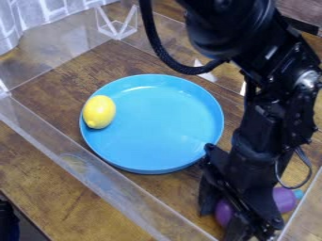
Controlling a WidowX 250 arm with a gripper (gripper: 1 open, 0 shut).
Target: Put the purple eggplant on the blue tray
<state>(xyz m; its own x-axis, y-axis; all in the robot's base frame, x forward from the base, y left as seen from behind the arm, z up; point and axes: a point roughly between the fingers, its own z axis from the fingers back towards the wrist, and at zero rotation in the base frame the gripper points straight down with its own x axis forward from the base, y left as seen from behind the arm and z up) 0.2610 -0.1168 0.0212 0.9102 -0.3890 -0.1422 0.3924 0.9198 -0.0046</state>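
Observation:
The purple eggplant point(287, 200) lies on the wooden table at the lower right, mostly hidden behind the black arm; purple shows on both sides of the fingers. My gripper point(251, 209) points straight down over it and its jaws look shut around the eggplant, low at the table surface. The blue tray point(170, 141) is a big round dish to the left of the gripper, its right rim almost touching the arm. The fingertips themselves are partly hidden by the gripper body.
A yellow lemon point(98, 111) sits on the left part of the tray. Clear plastic walls point(75, 151) run along the front left and the back left of the table. Black cables point(164, 52) hang behind the arm.

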